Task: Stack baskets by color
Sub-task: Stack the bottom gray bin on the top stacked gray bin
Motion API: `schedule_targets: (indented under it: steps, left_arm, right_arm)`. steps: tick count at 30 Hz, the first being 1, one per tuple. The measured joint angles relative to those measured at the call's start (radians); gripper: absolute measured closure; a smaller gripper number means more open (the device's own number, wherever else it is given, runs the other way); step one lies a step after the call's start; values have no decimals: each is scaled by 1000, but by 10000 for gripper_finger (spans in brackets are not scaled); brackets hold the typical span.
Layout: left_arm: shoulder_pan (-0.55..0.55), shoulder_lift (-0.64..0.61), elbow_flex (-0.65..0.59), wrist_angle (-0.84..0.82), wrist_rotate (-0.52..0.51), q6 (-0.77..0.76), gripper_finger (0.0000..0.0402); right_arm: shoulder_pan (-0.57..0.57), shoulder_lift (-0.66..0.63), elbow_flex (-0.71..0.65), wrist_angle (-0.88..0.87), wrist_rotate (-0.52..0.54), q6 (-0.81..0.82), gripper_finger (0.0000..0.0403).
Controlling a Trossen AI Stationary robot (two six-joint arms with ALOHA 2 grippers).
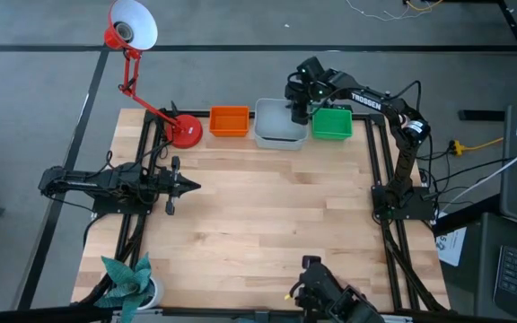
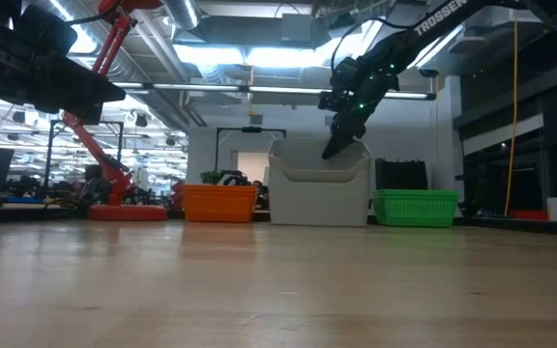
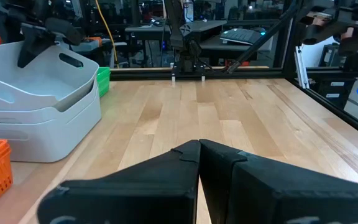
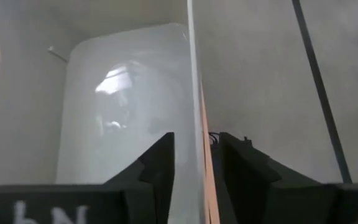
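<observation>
Three baskets stand in a row along the table's far edge: an orange one (image 1: 229,121), a pale grey one (image 1: 276,133) and a green one (image 1: 332,124). The left wrist view shows the pale grey baskets (image 3: 42,106) nested, the upper one tilted inside the lower. My right gripper (image 4: 196,140) slants down over the grey stack's right end. It is open, and the upper basket's end wall (image 4: 194,93) runs up between its fingers with a gap on either side. My left gripper (image 1: 191,187) is shut, level above the table's left middle, and holds nothing.
A red desk lamp stands with its round base (image 1: 185,132) just left of the orange basket. A teal potted plant (image 1: 128,278) sits at the near left corner and a dark device (image 1: 330,292) at the near edge. Bare wood lies between the arms.
</observation>
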Motion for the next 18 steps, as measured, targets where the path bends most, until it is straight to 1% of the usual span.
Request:
schedule_targets:
  steps: [2,5,10,15,18]
  left_arm:
    - [0,0,0,0,0,0,401]
    - [0,0,0,0,0,0,401]
    - [0,0,0,0,0,0,401]
    - [0,0,0,0,0,0,401]
    - [0,0,0,0,0,0,401]
  right_arm:
    - [0,0,1,3,-20,0,295]
    - [1,0,12,0,-23,3,326]
    - [1,0,57,-33,-19,26,391]
    - [1,0,108,-57,-22,54,399]
    - [1,0,137,-102,-22,55,400]
